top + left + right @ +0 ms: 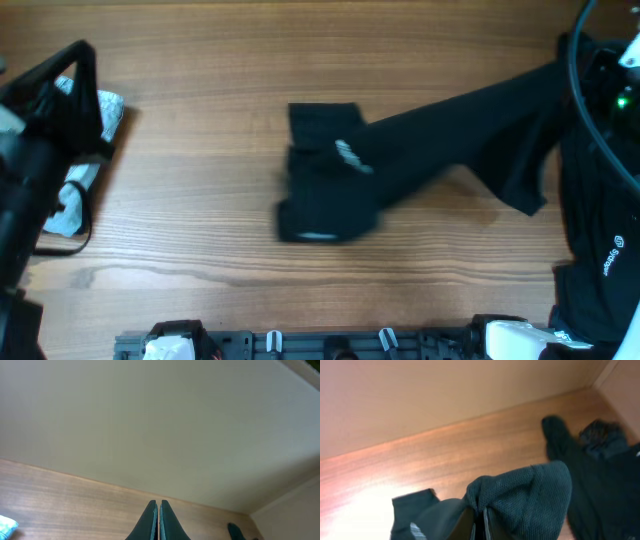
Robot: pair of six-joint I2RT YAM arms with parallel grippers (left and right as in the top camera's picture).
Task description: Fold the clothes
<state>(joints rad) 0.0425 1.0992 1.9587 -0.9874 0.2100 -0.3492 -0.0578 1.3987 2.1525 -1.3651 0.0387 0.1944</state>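
Observation:
A black garment with a small white logo lies bunched at the middle of the table. One part of it stretches up and to the right, lifted off the wood. In the right wrist view my right gripper is shut on a fold of this black mesh fabric. A second black garment with white lettering lies at the right edge. It also shows in the right wrist view. My left gripper is shut and empty above bare wood. In the overhead view it is at the far left.
A pale blue cloth lies under the left arm at the left edge. The arm mounts and a rail run along the table's front edge. A black cable loops at the right arm.

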